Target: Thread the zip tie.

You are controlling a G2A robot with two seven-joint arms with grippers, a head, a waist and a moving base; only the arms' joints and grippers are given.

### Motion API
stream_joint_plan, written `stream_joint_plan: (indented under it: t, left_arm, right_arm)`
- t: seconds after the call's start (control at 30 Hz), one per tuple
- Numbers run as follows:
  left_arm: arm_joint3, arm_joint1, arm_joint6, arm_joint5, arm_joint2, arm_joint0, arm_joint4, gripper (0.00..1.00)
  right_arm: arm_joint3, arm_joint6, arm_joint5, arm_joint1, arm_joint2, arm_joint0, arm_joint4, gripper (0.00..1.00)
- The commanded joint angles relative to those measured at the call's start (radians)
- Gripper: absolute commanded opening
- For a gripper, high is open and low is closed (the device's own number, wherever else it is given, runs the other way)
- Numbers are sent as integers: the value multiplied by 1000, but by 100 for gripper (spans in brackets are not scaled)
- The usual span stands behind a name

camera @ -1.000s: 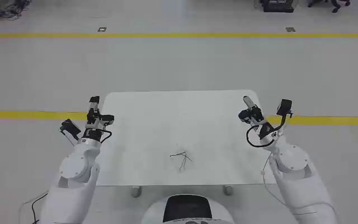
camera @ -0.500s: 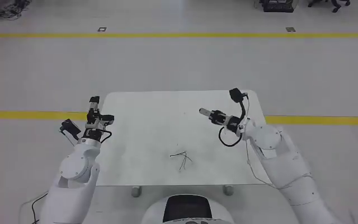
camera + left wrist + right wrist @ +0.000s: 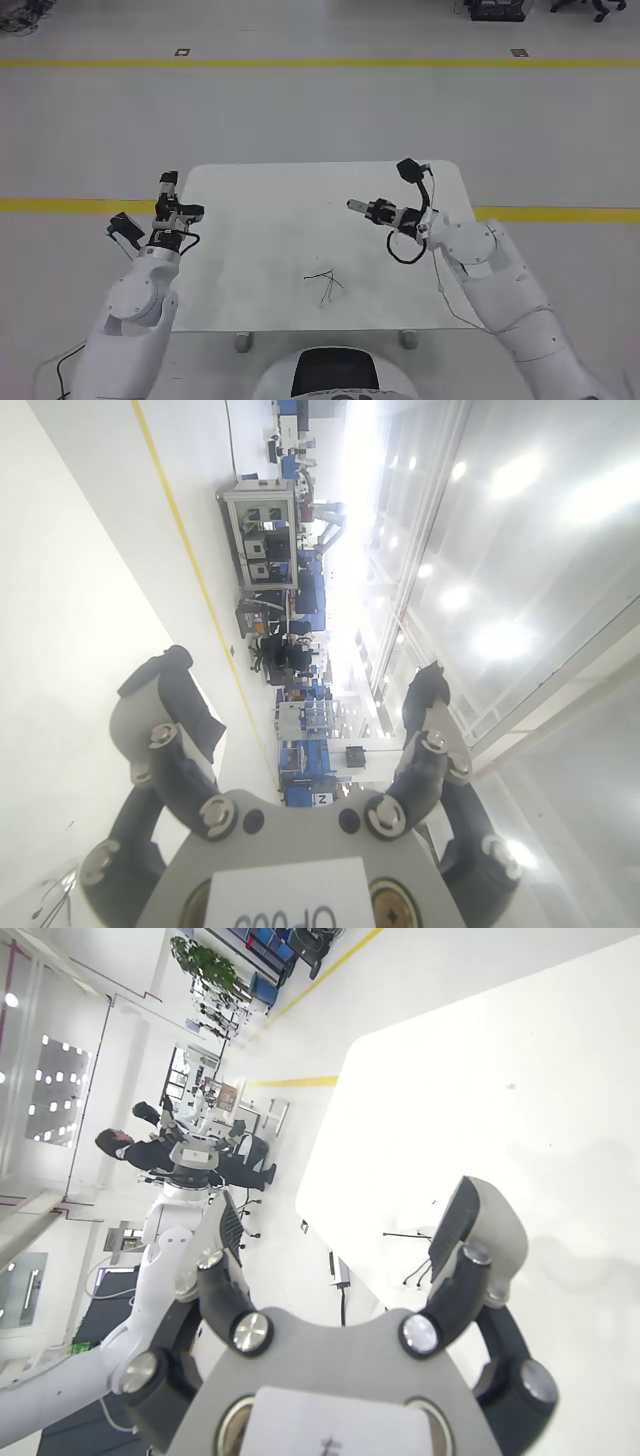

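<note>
Thin black zip ties [image 3: 325, 281] lie loose on the white table [image 3: 280, 210], near its front edge at the middle. In the right wrist view they show as dark strands [image 3: 412, 1248] beside one finger. My right gripper [image 3: 356, 206] hovers over the table's right half, pointing left, open and empty [image 3: 345, 1218]. My left gripper [image 3: 167, 186] is at the table's left edge, pointing away from me, open with nothing between its fingers [image 3: 300, 670]. The zip ties are also faint at the edge of the left wrist view [image 3: 52, 892].
Yellow floor lines [image 3: 320, 63] run behind and beside the table. Floor surrounds the table on all sides. The other arm [image 3: 165, 1238] appears far off in the right wrist view.
My right arm has swung from the table's right edge inward over the table, its gripper now pointing left. The left arm and the zip ties have not moved.
</note>
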State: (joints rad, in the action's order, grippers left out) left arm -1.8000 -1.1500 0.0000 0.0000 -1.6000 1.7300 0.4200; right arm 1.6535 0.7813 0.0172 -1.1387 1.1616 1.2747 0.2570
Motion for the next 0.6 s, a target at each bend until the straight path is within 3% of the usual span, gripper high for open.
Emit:
stream_joint_plan:
  t: [0.0,0.17,0.27,0.57]
  left_arm:
    - [0,0,0,0,0,0,0,100]
    - [0,0,0,0,0,0,0,100]
    - [0,0,0,0,0,0,0,100]
    - [0,0,0,0,0,0,0,100]
  right_arm:
    - [-4,73,-1,-2,-44,-47,102,100]
    - [-61,188,27,-15,-149,-152,185,100]
    - [-104,254,118,-23,-214,-202,209,100]
    - [-111,258,126,-24,-217,-207,212,100]
